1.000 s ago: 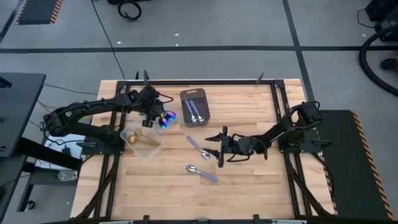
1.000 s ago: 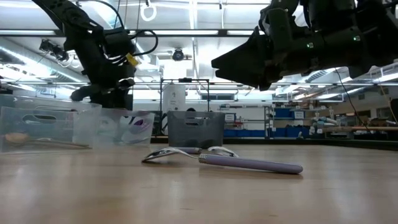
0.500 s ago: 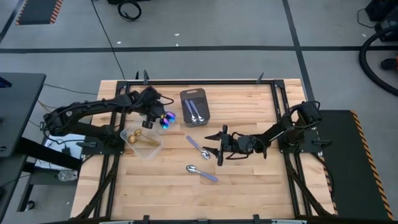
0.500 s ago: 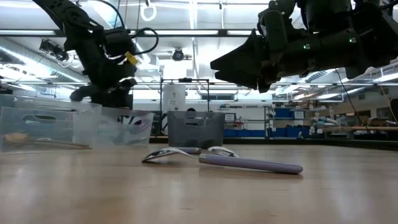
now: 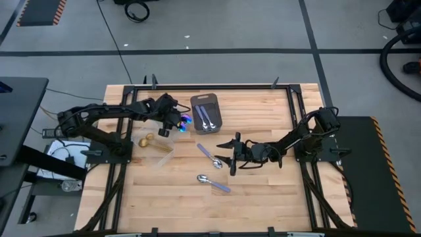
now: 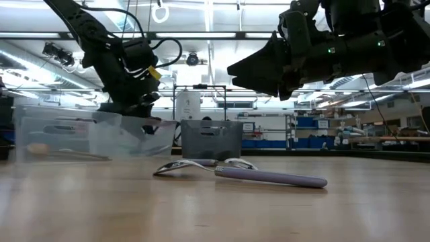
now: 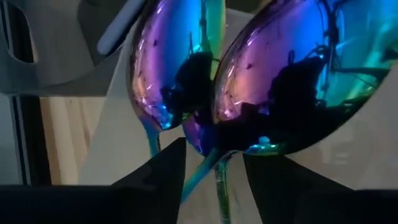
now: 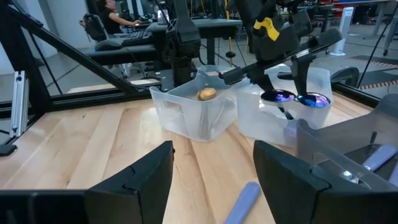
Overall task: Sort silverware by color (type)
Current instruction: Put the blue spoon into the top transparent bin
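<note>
On the wooden surface (image 5: 263, 191), in a workshop with shelving behind and a seated person (image 8: 112, 15), two lilac-handled spoons (image 5: 210, 155) lie loose near the open-jawed right gripper (image 5: 235, 155), while the left gripper (image 5: 172, 123) jaws close in on iridescent spoons (image 7: 273, 81) beside the grey tray (image 5: 206, 113)

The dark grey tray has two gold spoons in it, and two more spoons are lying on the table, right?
Almost. The high view shows the dark grey tray holding two silver spoons with pale purple handles, not gold ones. The gold spoons lie in a clear tub. You are right about the two spoons on the table.
</note>
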